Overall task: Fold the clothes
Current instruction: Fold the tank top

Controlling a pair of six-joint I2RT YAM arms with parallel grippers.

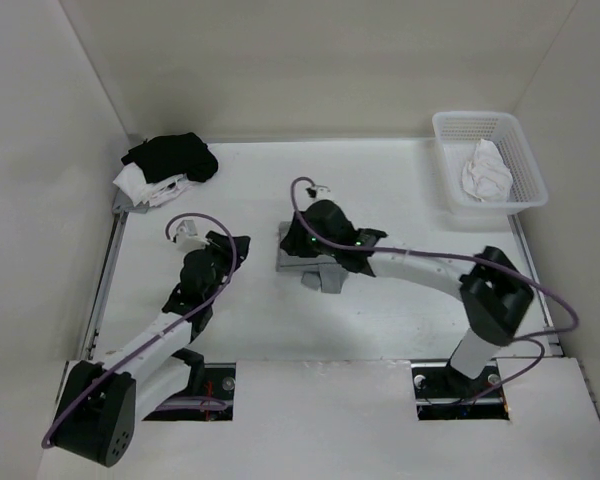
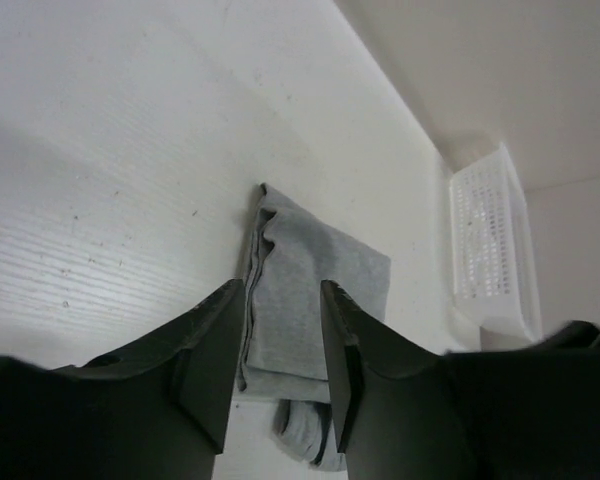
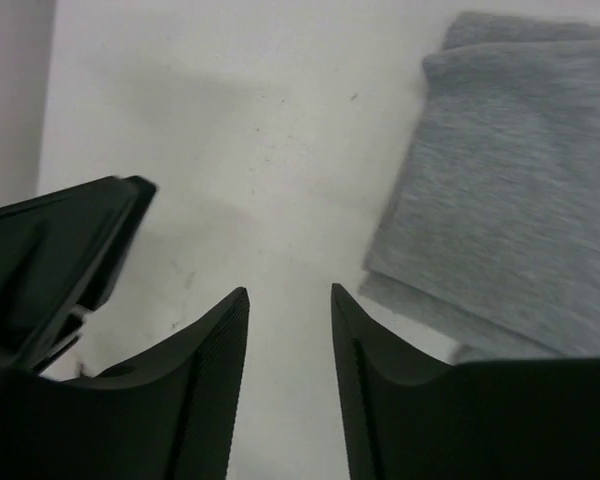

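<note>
The clothes point(image 1: 292, 263), a heather-grey knit top, lie folded into a small flat stack mid-table, with a bunched bit sticking out at the near end point(image 2: 310, 435). My right gripper point(image 1: 302, 243) hovers at the stack's left part. In the right wrist view, the right gripper point(image 3: 288, 290) is open over bare table and the grey stack point(image 3: 520, 190) lies to its right. My left gripper point(image 1: 235, 250) is left of the stack and apart from it. The left wrist view has that gripper point(image 2: 280, 287) open and empty, with the stack point(image 2: 310, 290) ahead between its fingers.
A white plastic basket point(image 1: 450, 190) holding a white cloth point(image 1: 485, 172) stands at the back right, also in the left wrist view point(image 2: 490, 240). A black and white garment pile point(image 1: 170, 160) lies at the back left corner. White walls enclose the table.
</note>
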